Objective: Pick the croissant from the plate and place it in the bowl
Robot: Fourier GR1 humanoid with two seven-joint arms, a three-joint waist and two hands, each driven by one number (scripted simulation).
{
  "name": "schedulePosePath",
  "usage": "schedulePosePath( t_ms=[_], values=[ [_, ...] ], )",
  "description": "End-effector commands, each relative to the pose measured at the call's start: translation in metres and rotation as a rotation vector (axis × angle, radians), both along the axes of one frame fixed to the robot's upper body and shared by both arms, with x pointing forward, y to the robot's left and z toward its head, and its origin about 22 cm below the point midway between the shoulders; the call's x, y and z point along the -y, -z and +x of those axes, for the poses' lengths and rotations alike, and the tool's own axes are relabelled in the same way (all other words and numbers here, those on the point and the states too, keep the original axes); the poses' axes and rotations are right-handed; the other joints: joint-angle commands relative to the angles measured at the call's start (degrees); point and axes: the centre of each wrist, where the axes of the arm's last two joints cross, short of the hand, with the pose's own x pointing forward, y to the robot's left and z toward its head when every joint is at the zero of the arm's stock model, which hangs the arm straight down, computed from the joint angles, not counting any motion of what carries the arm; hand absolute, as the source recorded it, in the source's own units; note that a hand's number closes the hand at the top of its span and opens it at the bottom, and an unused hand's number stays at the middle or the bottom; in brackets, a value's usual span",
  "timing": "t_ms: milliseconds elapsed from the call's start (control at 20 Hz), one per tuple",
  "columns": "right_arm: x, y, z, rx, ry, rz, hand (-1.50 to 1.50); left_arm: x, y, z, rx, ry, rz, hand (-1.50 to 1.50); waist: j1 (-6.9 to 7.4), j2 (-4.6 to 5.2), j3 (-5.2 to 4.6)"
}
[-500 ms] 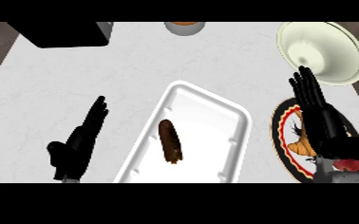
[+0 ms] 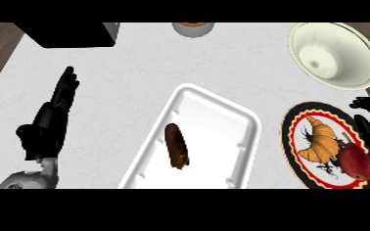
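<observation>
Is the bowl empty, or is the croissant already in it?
Empty: the bowl shows a bare pale inside; the croissant lies on the plate.

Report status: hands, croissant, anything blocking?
Left hand open, resting at left. Right hand barely in view at right edge, fingers unclear. Croissant on plate, beside red fruit. Bowl unobstructed.

Glossy bowl (image 2: 329, 54), matt counter (image 2: 137, 83)
</observation>
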Motion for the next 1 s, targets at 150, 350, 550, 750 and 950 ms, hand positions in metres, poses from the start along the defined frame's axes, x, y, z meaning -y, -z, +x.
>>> schedulePosePath(
  t_ms=[150, 350, 550, 750, 950],
  values=[
    [0.088, 0.001, -0.040, 0.176, -0.152, -0.006, -1.50, -0.001, -0.029, 0.022, 0.042, -0.014, 0.048, 0.00, 1.01, -0.23, 0.00],
    [0.122, -0.029, -0.051, 0.102, -0.208, -0.230, -1.50, 0.004, -0.027, 0.020, 0.030, -0.001, 0.040, 0.00, 1.81, -0.45, -0.22],
    [0.131, -0.052, -0.050, 0.017, -0.297, -0.426, -1.50, 0.006, -0.034, 0.031, 0.037, -0.015, 0.046, 0.00, 1.55, -0.44, -0.28],
    [0.115, -0.055, -0.029, -0.072, -0.328, -0.648, -1.50, 0.000, -0.040, 0.033, 0.033, -0.011, 0.045, 0.00, 2.05, -0.52, -0.43],
    [0.099, -0.070, 0.001, -0.157, -0.406, -0.795, -1.50, 0.002, -0.036, 0.031, 0.024, 0.006, 0.052, 0.00, 2.84, -0.42, -0.48]
  ],
)
